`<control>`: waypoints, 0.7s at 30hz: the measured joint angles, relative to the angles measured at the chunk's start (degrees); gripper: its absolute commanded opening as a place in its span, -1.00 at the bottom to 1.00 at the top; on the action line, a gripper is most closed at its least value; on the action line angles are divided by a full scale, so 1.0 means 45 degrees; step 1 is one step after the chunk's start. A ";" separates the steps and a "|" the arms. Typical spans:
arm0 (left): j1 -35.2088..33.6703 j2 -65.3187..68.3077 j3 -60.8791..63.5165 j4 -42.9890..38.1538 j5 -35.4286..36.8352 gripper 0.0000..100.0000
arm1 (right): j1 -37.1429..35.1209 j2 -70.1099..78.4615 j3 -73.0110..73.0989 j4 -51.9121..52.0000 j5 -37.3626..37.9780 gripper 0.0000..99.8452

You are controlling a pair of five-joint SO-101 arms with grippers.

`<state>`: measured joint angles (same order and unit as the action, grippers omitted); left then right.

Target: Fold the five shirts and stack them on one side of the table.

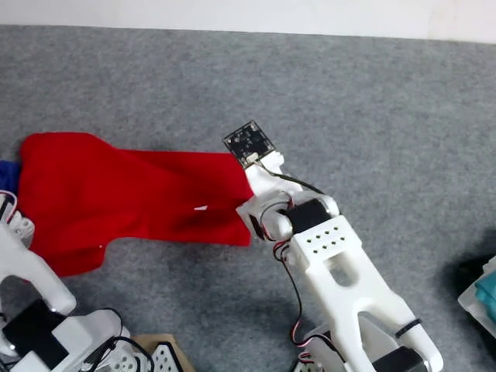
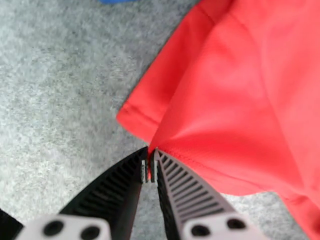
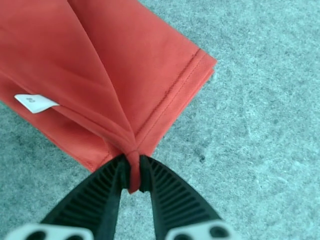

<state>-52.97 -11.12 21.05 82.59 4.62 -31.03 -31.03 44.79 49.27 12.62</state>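
Since the grey table (image 1: 349,101) bears the red shirt (image 1: 132,201) spread toward the high view's left, lift both ends evenly. The right gripper (image 3: 131,175) is clamped on bunched hem, and the left gripper (image 2: 149,167) pinches an edge at its tips.

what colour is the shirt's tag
White tag on the red shirt, clearest in right wrist view.

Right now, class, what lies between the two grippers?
The red shirt spans the stretch in the high view; the left gripper pinches one end, the right gripper the other.
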 measured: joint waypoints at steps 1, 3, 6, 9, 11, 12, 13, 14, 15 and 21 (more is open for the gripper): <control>-0.0020 0.0000 0.0176 0.0000 0.0000 -0.99 | 0.0000 0.0000 0.0000 0.0000 0.0000 -0.99; -0.0059 0.0000 0.0547 0.0000 -0.0020 -0.99 | 0.0000 0.0000 0.0000 0.0000 0.0000 -0.99; -0.0176 0.0000 0.1231 0.0000 -0.0274 -0.99 | 0.0000 0.0000 0.0234 -0.0078 0.0000 -0.99; -0.0625 0.0000 0.1836 -0.0547 -0.0410 -0.99 | 0.0000 0.0000 0.0762 -0.0527 0.0000 -0.99; -0.1035 0.0000 0.2129 -0.1309 -0.0410 -0.99 | 0.0000 0.0000 0.1114 -0.0879 0.0000 -0.99; -0.1211 0.0000 0.2247 -0.1700 -0.0410 -0.99 | 0.0000 0.0000 0.1231 -0.0996 0.0000 -0.99; -0.1368 0.0000 0.2344 -0.2032 -0.0410 -0.99 | 0.0000 0.0000 0.1328 -0.1094 0.0000 -0.99; -0.1465 0.0000 0.2383 -0.2305 -0.0410 -0.99 | -0.0020 0.0000 0.1368 -0.1153 0.0000 -0.99; -0.1543 0.0000 0.2403 -0.2540 -0.0410 -0.99 | -0.0078 -0.0020 0.1387 -0.1192 0.0000 -0.99; -0.1563 0.0000 0.2481 -0.3497 0.0039 -0.99 | -0.0352 -0.0039 0.1387 -0.1231 0.0000 -0.99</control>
<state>-60.00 -11.12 32.22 66.86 4.79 -32.62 -31.21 51.03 43.74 12.62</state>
